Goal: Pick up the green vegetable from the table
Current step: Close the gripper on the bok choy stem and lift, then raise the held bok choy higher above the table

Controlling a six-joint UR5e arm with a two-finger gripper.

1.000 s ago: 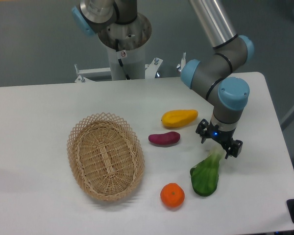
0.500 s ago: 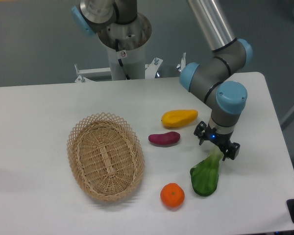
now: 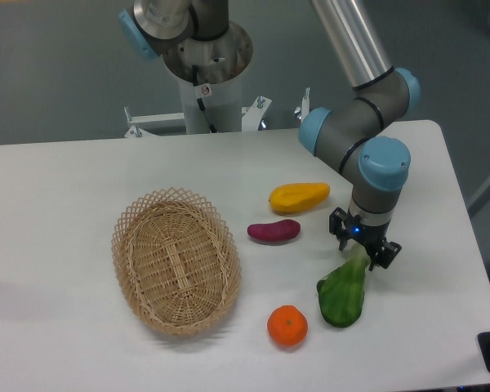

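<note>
Green vegetable: the green vegetable [image 3: 341, 294] lies on the white counter [image 3: 65, 212], near the front right part. Its dark leaf end points to the front and its pale stem points up and back, toward the arm.

End effector: the end effector [image 3: 364, 247] sits right over the pale stem. Its two black fingers stand on either side of the stem tip, with only a small gap. I think they are closing on the stem, but the view is too small to tell if they grip it yet.

What changed: a second ago the end effector was a bit higher and a little wider. Now it has come down closer over the stem. The vegetable has not moved.

What that means: the grab looks almost ready. The lift is not done yet, since the vegetable lies flat on the counter.

Neighbors: the orange [image 3: 287, 325] is just beside the leaf, on the left. The purple vegetable [image 3: 274, 231] and the yellow fruit [image 3: 299, 196] are farther back and left, apart from the stem. The basket [image 3: 176, 260] is well apart on the left.

Edges and room: the right edge of the counter is near the arm. The space above the vegetable is open, so going straight up looks like the safest way.
</note>
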